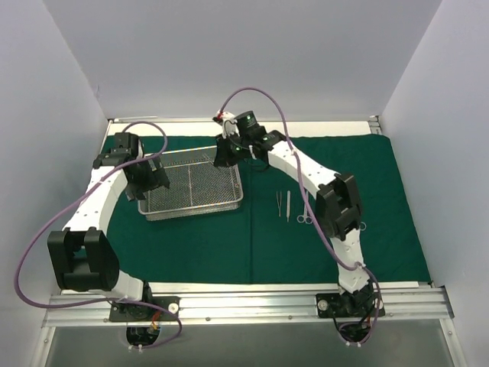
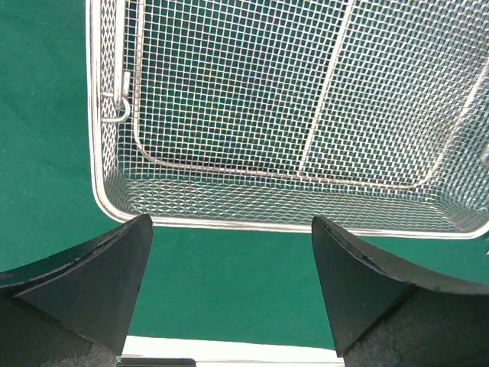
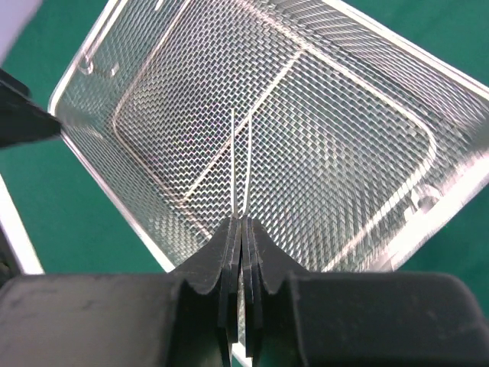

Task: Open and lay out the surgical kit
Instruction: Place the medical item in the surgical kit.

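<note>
green cloth (image 1: 229,245) | left gripper (image 2: 231,229) wide open, empty, by mesh tray (image 2: 267,200) | right gripper (image 3: 243,223) pinching steel instrument (image 3: 233,160) over tray

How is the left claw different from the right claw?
The left claw is wide open and empty; the right claw is squeezed shut on a thin steel tool. The left claw hovers beside the rim of the mesh tray, over green cloth; the right claw hangs above the tray. Both are black.
</note>
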